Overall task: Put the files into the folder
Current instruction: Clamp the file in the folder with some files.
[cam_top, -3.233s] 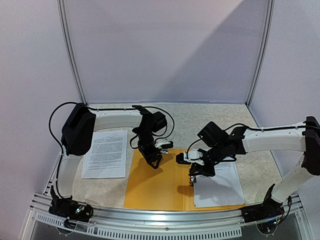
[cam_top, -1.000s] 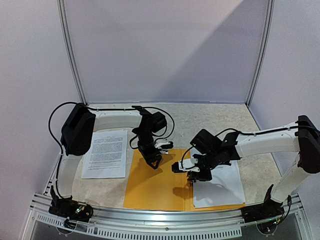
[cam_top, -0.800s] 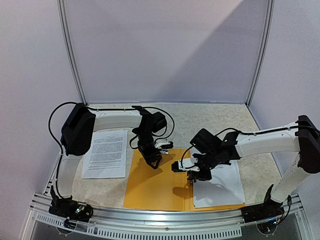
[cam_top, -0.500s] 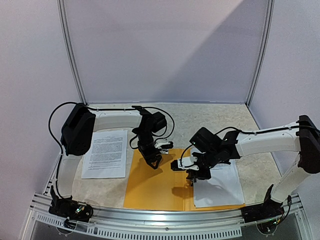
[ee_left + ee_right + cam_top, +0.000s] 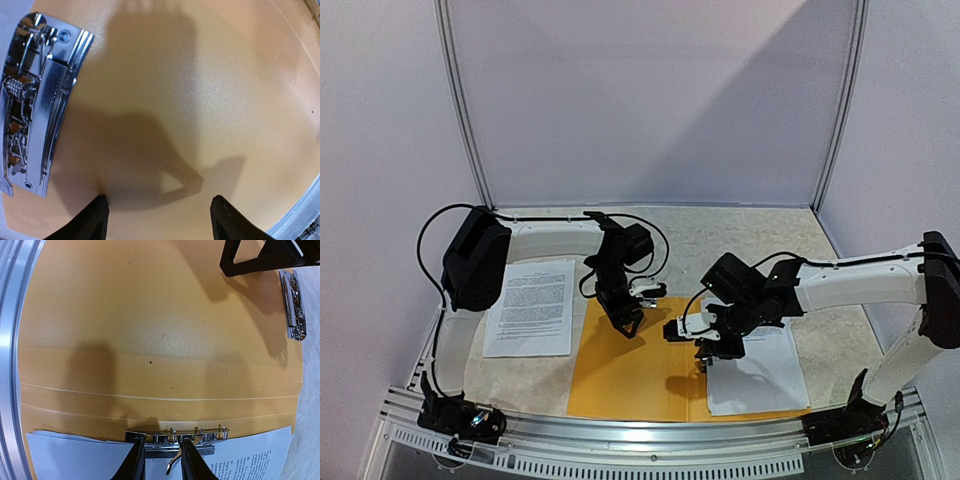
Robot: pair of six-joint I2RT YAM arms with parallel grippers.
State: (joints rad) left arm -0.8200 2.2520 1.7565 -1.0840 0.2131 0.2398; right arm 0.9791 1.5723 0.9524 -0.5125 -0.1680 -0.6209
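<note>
The orange-yellow folder (image 5: pixel 630 380) lies open on the table. White printed files (image 5: pixel 760 372) rest on its right half, and one more sheet (image 5: pixel 530 305) lies on the table to its left. My right gripper (image 5: pixel 161 440) is closing on the metal clip (image 5: pixel 205 435) at the inner edge of those files (image 5: pixel 250 460), near the spine crease. My left gripper (image 5: pixel 159 200) is open, its two tips down on the bare left flap (image 5: pixel 200 100), with nothing between them. A second metal clip (image 5: pixel 37 100) sits on that flap beside the left gripper.
The aluminium rail (image 5: pixel 650 432) runs along the table's near edge, just in front of the folder. White walls and frame posts (image 5: pixel 465 110) enclose the back and sides. The left arm's black cable (image 5: pixel 430 250) loops over the left part of the table.
The right gripper was already at the clip, then shifted only slightly in the last second. The left arm has not moved.
</note>
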